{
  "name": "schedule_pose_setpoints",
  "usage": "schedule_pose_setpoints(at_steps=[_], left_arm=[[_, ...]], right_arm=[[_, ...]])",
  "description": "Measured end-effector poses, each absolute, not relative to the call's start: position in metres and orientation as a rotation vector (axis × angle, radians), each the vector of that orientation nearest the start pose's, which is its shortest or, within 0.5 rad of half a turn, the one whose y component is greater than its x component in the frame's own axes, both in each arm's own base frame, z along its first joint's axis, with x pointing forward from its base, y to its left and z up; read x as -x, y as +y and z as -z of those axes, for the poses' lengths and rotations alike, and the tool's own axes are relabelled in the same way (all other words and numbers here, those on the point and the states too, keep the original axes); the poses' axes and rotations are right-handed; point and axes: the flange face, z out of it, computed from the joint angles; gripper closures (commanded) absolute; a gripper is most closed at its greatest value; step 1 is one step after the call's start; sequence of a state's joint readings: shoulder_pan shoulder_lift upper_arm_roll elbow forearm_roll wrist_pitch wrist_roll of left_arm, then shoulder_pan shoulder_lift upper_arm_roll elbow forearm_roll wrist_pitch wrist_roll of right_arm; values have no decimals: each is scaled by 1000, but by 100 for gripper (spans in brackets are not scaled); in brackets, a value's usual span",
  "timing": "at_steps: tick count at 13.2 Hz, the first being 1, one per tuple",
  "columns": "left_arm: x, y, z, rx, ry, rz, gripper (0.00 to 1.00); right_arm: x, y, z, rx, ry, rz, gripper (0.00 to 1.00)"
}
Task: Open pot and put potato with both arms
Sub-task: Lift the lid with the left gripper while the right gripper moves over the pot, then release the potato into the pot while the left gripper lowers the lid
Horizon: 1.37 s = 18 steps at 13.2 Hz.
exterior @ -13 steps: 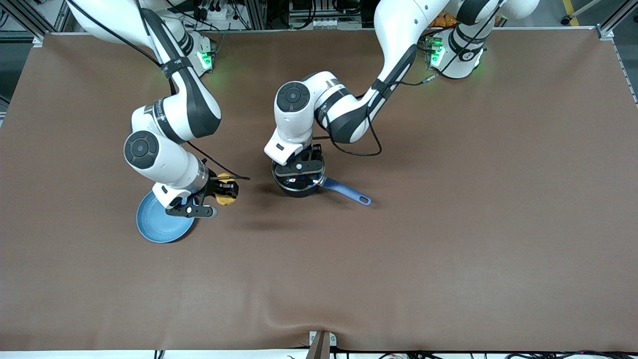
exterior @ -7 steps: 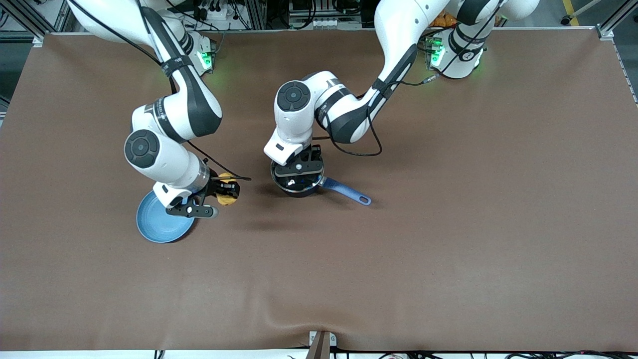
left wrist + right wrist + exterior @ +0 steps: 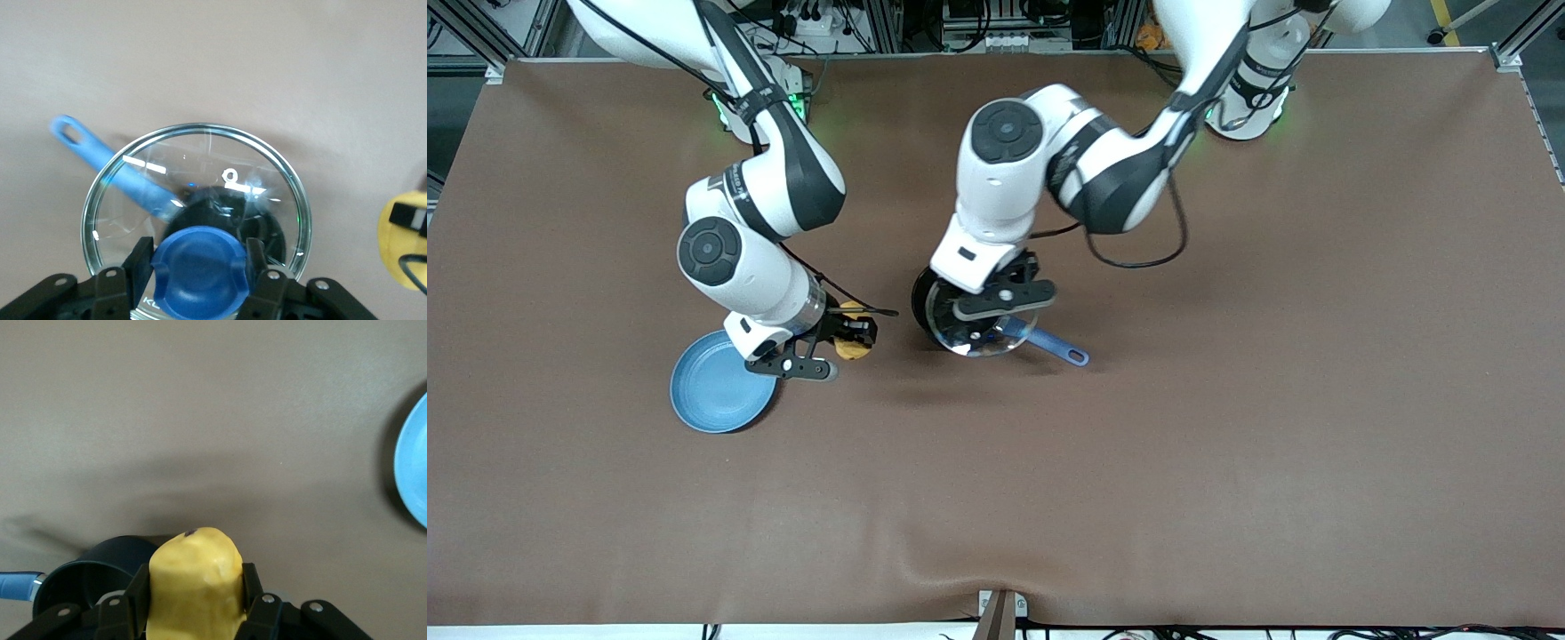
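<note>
The black pot with its long blue handle sits mid-table. My left gripper is shut on the blue knob of the clear glass lid and holds the lid up, over the pot. Through the glass in the left wrist view I see the pot and its handle. My right gripper is shut on the yellow potato, in the air beside the pot toward the right arm's end. The right wrist view shows the potato between the fingers and the open pot below.
A flat light-blue plate lies on the brown table toward the right arm's end, nearer to the front camera than the pot. Its edge shows in the right wrist view.
My left gripper has lifted the lid up off the pot. My right gripper has carried the potato away from the plate, closer to the pot.
</note>
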State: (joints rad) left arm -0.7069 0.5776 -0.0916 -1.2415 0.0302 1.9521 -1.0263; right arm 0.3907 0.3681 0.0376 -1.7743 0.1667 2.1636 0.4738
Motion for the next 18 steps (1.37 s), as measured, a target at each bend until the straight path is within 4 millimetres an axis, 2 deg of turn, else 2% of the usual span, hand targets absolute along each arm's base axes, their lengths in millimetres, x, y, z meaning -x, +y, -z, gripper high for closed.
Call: schedule_pose_setpoints(at_steps=[3, 5, 7, 10, 13, 15, 18], left_arm=[[-545, -463, -487, 3200, -401, 94, 100], [-564, -426, -499, 3177, -406, 75, 100], [-585, -387, -499, 3153, -397, 42, 100], [-616, -324, -480, 3119, -378, -23, 100], [-641, -257, -453, 3090, -378, -97, 100], [-652, -217, -428, 3079, -390, -134, 100], [-668, -158, -381, 3084, -344, -127, 100]], right_arm=[[-572, 312, -360, 2978, 251, -76, 100], [-551, 351, -363, 2976, 258, -81, 100], [-533, 379, -360, 2977, 233, -80, 100], [-519, 404, -337, 2981, 215, -80, 100], [-506, 426, -292, 3024, 133, -67, 100], [-502, 431, -270, 3058, 93, -69, 100], [-499, 435, -257, 3064, 78, -65, 100]])
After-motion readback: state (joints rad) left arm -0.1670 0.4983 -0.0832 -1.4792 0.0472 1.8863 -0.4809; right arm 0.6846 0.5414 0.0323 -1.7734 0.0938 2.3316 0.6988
